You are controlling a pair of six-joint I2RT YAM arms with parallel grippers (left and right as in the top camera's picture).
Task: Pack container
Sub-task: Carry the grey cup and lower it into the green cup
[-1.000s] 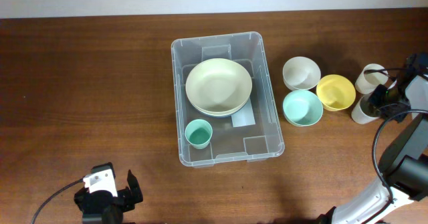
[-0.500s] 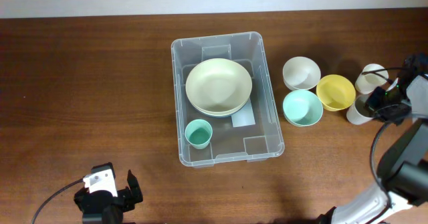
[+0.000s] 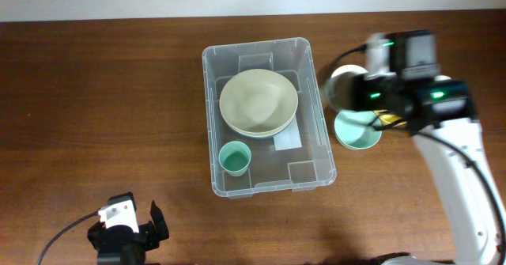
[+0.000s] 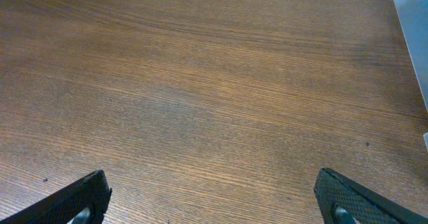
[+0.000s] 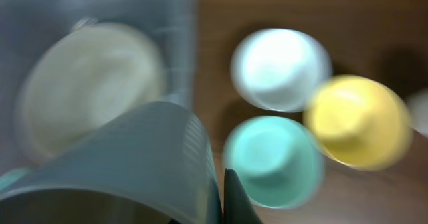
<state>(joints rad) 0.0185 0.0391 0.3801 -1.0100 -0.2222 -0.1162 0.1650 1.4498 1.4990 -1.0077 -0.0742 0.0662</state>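
The clear container [image 3: 315, 99] stands mid-table, holding a large cream bowl [image 3: 258, 101], a small teal cup [image 3: 234, 157] and its white label [image 3: 288, 139]. My right gripper [image 3: 346, 93] hovers just right of the container's rim, over the white bowl [image 3: 357, 77]. In the right wrist view it [image 5: 204, 207] is shut on a pale grey ribbed cup [image 5: 114, 164]; the blurred container [image 5: 100, 17] and cream bowl [image 5: 90, 87] lie below left. My left gripper [image 3: 126, 235] is open and empty over bare wood [image 4: 214, 207] at the front left.
A teal bowl [image 3: 356, 129] [image 5: 274, 160] and a yellow bowl [image 3: 389, 119] [image 5: 358, 120], partly under the arm, sit right of the container beside the white bowl [image 5: 281, 67]. The container's corner [image 4: 411, 10] shows at the left wrist view's top right.
My right arm has swung fast from the far right edge leftward, carrying a cup from the pair there to beside the container. The left arm has not moved.
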